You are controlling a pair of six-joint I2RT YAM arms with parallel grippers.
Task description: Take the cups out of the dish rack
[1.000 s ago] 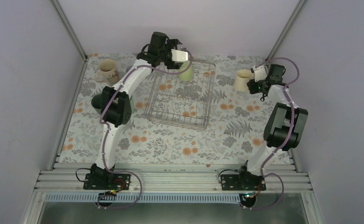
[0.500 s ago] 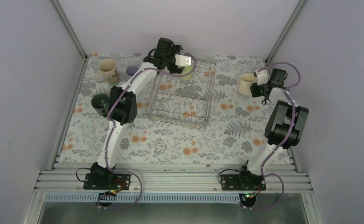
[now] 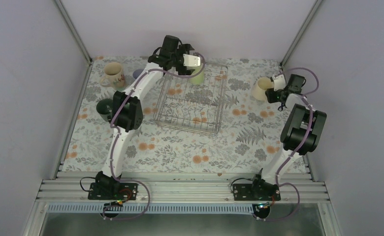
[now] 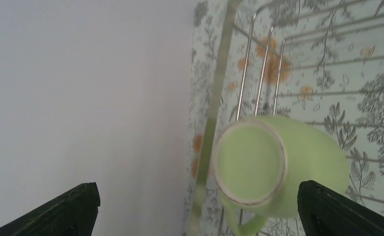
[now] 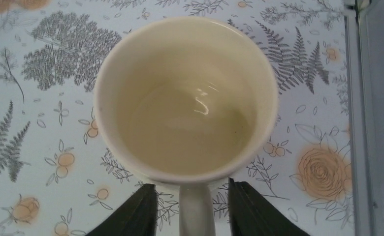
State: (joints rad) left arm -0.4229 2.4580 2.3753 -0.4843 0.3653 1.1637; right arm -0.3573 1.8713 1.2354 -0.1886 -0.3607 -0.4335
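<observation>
A pale green cup [image 3: 197,76] stands bottom-up at the middle of the far side of the silvery wire dish rack [image 3: 187,129]. My left gripper [image 3: 192,61] hovers above it, open wide and empty. In the left wrist view the cup [image 4: 278,162] lies between the jaws, nearer the right finger, handle toward the camera. My left gripper [image 4: 200,199] touches nothing. A cream cup [image 3: 260,88] stands upright on the table at the right. My right gripper [image 3: 274,89] is open, its fingers either side of the cup's handle [image 5: 196,209] with small gaps; the cream cup [image 5: 185,98] is empty.
A beige marked mug [image 3: 112,74], a lavender cup [image 3: 138,73] partly behind my left arm, and a dark green cup [image 3: 104,106] stand on the floral cloth left of the rack. The back wall is close behind the rack. A metal frame post [image 5: 372,118] runs near the cream cup.
My left gripper stayed over the green cup while the arm's elbow shifted slightly. The right wrist and the cream cup shifted slightly right and nearer.
</observation>
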